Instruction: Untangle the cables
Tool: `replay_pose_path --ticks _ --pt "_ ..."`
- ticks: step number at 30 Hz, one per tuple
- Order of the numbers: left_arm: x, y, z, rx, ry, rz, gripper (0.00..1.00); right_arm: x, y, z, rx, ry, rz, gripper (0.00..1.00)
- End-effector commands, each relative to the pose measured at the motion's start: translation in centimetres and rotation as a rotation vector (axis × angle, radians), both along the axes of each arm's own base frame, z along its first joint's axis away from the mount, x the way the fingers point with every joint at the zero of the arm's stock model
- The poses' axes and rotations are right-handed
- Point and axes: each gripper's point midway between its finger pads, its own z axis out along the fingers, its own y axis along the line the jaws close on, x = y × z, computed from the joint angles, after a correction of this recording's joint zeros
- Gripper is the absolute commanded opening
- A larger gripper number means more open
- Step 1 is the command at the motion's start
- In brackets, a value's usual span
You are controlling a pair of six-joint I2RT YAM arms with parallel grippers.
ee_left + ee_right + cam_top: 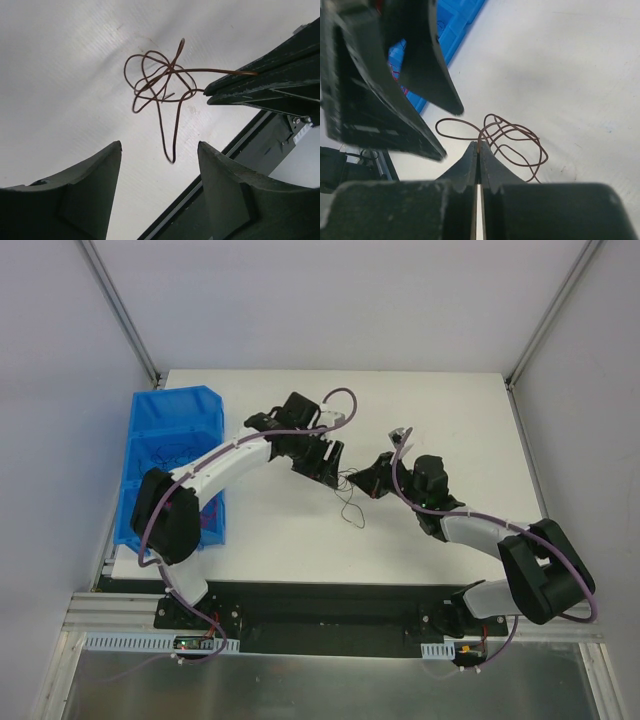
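Observation:
A thin dark reddish-brown cable (350,502) hangs in loose tangled loops above the white table between my two grippers. My right gripper (478,146) is shut on one end of it. The loops (495,131) spread just beyond the fingertips, hanging in the air. In the left wrist view the tangle (171,70) lies ahead of my left gripper (160,150), which is open and empty, with one long loop hanging down toward its jaws. The right gripper's fingers (260,87) enter from the right, pinching the cable's end. In the top view the left gripper (325,465) and right gripper (375,480) face each other closely.
A blue bin (175,415) stands at the table's left edge, under the left arm, with thin red and dark wires inside (400,85). The table's dark front rail (240,145) runs well in front of the grippers. Thick purple cables run along both arms.

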Motion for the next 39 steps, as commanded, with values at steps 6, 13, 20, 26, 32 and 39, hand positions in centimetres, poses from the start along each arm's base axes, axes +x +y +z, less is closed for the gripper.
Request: replay_pose_path --ticks 6,13,20,26,32,39 --pt "1.9 1.7 4.7 -0.127 -0.092 0.069 0.63 -1.2 1.1 3.0 0.06 -0.101 0.118 0.0" --pt "0.2 -0.3 4.8 -0.198 -0.046 -0.034 0.61 -1.4 0.9 3.4 0.08 -0.095 0.101 0.0" --pt "-0.1 -0.4 2.5 -0.04 -0.146 -0.02 0.45 -1.4 0.6 4.6 0.127 -0.066 0.066 0.0" --pt "1.6 0.8 2.7 0.063 -0.27 0.093 0.31 -1.6 -0.4 6.7 0.181 0.057 -0.033 0.0" --pt "2.7 3.0 4.7 0.084 -0.341 0.269 0.2 -4.6 -2.3 10.9 0.266 0.208 -0.104 0.0" --pt "0.5 3.5 7.9 -0.042 -0.324 0.344 0.05 -7.7 -3.8 18.1 0.363 0.154 -0.086 0.0"
